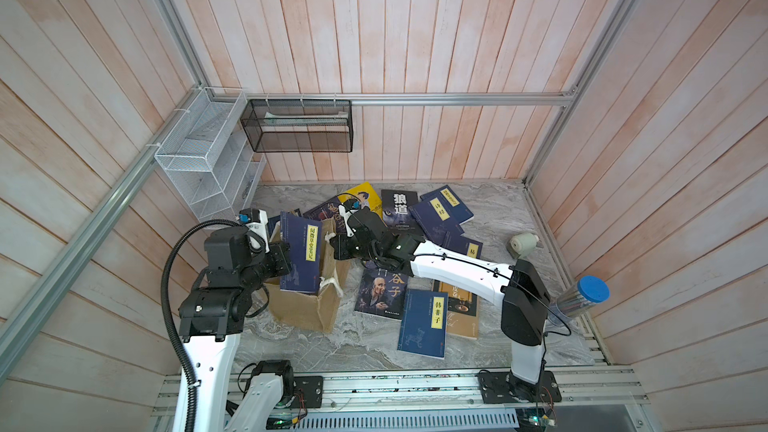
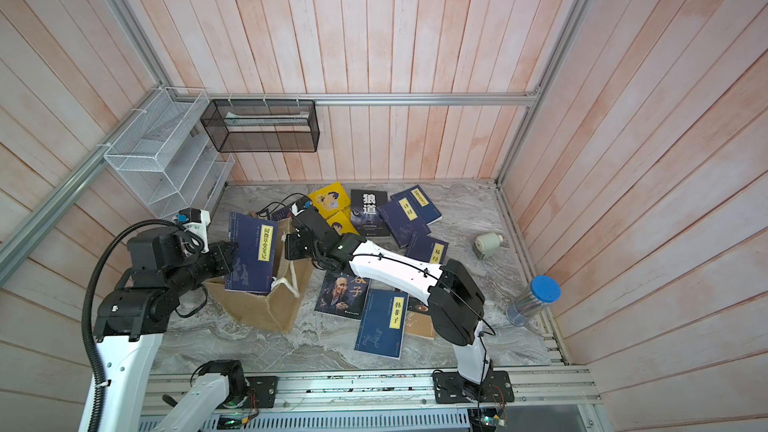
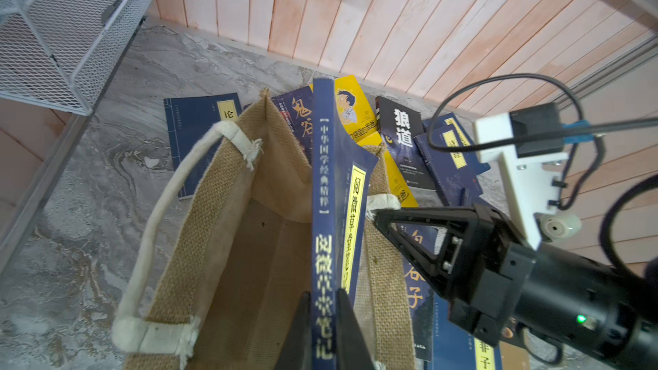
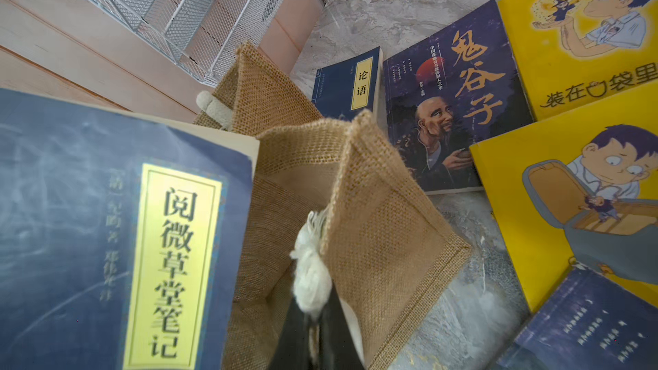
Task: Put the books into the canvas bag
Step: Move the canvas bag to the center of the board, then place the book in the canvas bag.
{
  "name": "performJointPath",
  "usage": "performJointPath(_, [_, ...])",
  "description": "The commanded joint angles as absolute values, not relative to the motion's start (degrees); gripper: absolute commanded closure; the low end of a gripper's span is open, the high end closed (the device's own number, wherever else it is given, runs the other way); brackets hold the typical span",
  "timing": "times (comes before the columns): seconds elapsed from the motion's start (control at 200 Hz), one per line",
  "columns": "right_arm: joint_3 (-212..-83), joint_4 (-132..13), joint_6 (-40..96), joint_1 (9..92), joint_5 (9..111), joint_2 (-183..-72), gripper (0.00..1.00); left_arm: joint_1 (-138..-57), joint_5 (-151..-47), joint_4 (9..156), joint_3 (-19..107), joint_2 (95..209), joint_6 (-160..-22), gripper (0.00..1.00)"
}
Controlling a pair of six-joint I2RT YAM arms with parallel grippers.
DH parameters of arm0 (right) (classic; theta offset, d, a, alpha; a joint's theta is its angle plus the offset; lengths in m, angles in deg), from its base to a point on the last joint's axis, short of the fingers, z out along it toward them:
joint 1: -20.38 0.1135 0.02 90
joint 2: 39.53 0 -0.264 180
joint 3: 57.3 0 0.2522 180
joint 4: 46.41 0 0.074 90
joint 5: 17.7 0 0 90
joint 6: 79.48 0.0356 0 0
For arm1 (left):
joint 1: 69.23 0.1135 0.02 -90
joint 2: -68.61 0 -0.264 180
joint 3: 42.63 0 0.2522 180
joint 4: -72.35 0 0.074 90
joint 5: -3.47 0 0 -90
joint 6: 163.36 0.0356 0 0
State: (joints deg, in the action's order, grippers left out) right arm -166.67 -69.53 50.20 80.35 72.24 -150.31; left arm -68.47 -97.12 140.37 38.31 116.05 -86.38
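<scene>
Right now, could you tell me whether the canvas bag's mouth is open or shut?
Open: the canvas bag stands with its mouth spread, inner walls showing.

Losing part of the wall of the canvas bag behind the lower end of the navy book [image 1: 301, 255] in both top views. Covering parts of the portrait book [image 1: 380, 295] and the brown book [image 1: 464, 324], at the bag's three o'clock, with the right arm [image 1: 449, 272]. Cropping the left gripper [image 3: 324, 300] and the blurred right gripper [image 4: 317, 318] at each wrist view's edge. Smearing the contents of the blue-capped tube [image 1: 582, 297] past telling.

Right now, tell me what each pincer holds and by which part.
Left pincer: the navy book, pinched at the middle of its spine. Right pincer: the canvas bag, by its white rope handle.
</scene>
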Motion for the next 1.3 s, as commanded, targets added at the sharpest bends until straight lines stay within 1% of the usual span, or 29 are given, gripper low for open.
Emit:
performJointPath(0.0, [-167.3,-66.3,49.7,80.4,69.2,-150.2,1.00,-69.3,-90.3,142.2,40.4,116.8,-82.1,1.00])
performJointPath(0.08, [-167.7,-66.4,49.5,80.4,68.7,-150.5,1.00,-70.9,-86.7,143.6,42.0,117.8,-80.3,1.00])
performJointPath(0.17, [-168.3,-66.7,49.0,80.6,68.6,-150.5,1.00,-72.4,-85.9,145.2,42.9,119.6,-78.7,1.00])
performJointPath(0.36, [-168.5,-66.2,47.8,81.2,69.3,-150.4,1.00,-73.1,-90.0,147.0,41.7,123.1,-79.2,1.00])
performJointPath(0.565, [-169.5,-66.2,46.9,81.3,67.6,-151.3,1.00,-73.4,-91.4,145.8,38.3,123.9,-78.7,1.00])
performJointPath(0.84, [-168.7,-64.8,47.6,81.1,64.9,-151.6,1.00,-74.6,-102.7,135.6,29.8,125.3,-85.6,1.00])
performJointPath(0.895, [-167.9,-63.9,48.3,80.7,63.9,-151.4,1.00,-75.9,-102.0,134.5,29.4,126.2,-86.7,1.00])
performJointPath(1.025, [-166.0,-62.0,49.8,79.8,61.9,-150.8,1.00,-76.2,-104.5,130.7,26.5,126.9,-90.5,1.00])
performJointPath(1.295, [-162.7,-60.5,50.2,77.8,60.5,-149.2,1.00,-76.5,-107.2,121.2,17.5,127.0,-96.1,1.00])
